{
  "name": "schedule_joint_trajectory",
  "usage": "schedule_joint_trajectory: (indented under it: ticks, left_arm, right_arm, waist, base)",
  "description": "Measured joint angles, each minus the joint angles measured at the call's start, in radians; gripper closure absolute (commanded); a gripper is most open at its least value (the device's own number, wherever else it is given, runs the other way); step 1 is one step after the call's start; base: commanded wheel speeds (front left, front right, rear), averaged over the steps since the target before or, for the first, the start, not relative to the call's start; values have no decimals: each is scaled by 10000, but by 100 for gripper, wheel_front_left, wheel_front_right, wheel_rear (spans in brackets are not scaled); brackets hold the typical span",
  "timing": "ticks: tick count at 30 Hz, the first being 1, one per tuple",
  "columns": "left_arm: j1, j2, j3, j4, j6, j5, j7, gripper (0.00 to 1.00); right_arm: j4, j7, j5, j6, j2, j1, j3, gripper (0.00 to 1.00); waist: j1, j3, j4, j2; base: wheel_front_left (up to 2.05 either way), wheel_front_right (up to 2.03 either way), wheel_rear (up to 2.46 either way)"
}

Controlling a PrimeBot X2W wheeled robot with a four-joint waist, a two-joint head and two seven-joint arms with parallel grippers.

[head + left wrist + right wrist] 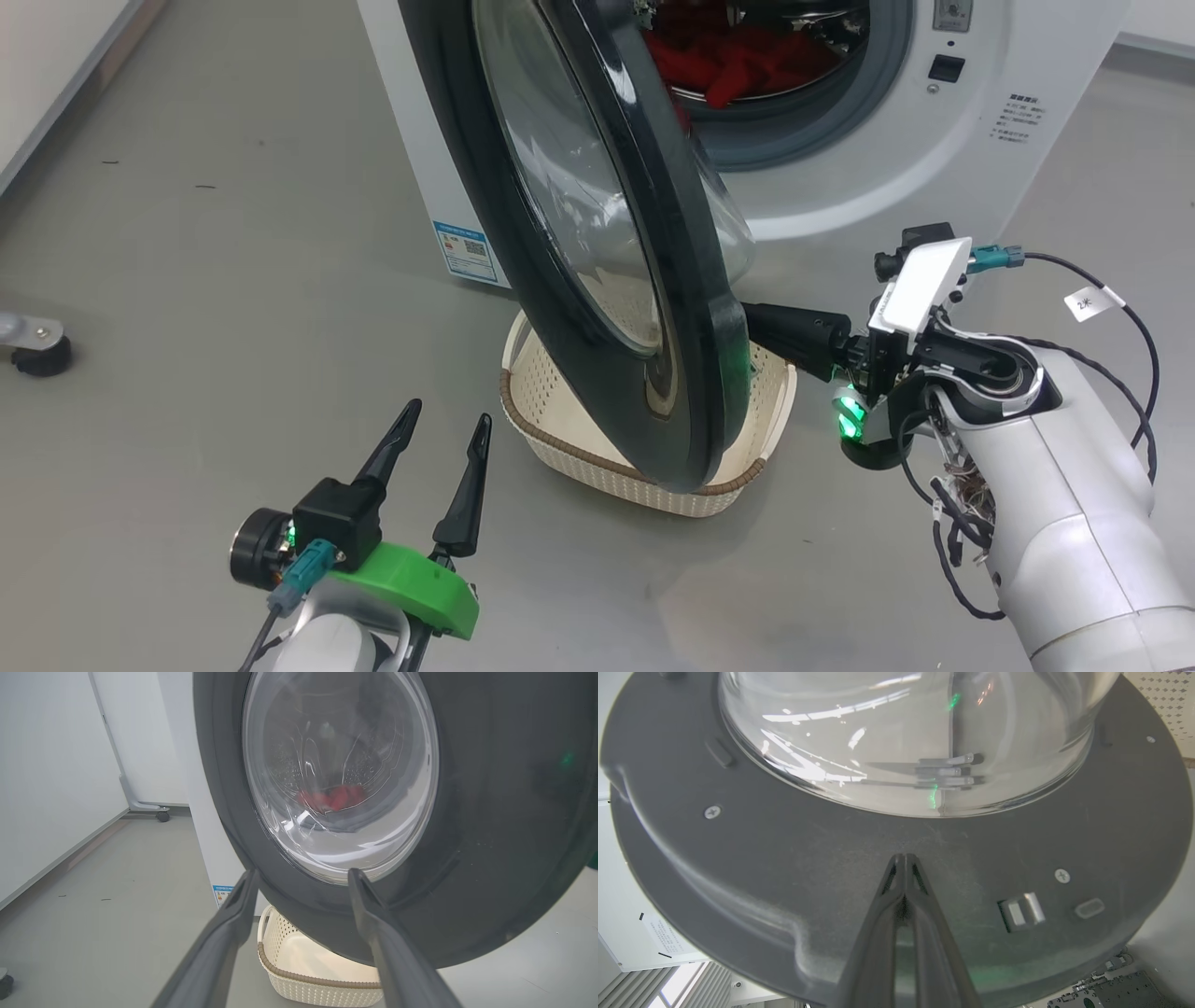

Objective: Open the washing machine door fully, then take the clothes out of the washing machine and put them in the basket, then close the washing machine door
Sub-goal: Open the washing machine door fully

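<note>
- Left gripper [447,411] hangs spread and empty, facing the outer glass of the washing machine door [672,233].
- Right gripper [903,858], pinched on nothing, tips against its inner face: better placed to push leftward.

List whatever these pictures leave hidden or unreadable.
- Basket: head view, the door covers its middle, so its contents are unsure.
- Clothes: head view, cut off by the top edge; count unclear.
- Right end effector: head view, its tips hide behind the door.
- Printed text: head view, too small to read.
</note>
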Motion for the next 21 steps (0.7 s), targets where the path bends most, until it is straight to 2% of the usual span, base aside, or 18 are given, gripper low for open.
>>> schedule_joint_trajectory:
  ticks: [12, 21]
  left_arm:
    - [189, 23, 21, 4, 8, 104, 0, 0]
    - [228, 50, 77, -13, 10, 115, 0, 0]
  right_arm:
    - [-403, -119, 130, 4, 40, 548, 608, 100]
    - [-928, -418, 1012, 6, 35, 901, 1515, 100]
  waist:
    - [0, -262, 436, 0]
    - [0, -360, 736, 0]
  base:
    - [0, 0, 0]
    - [0, 0, 0]
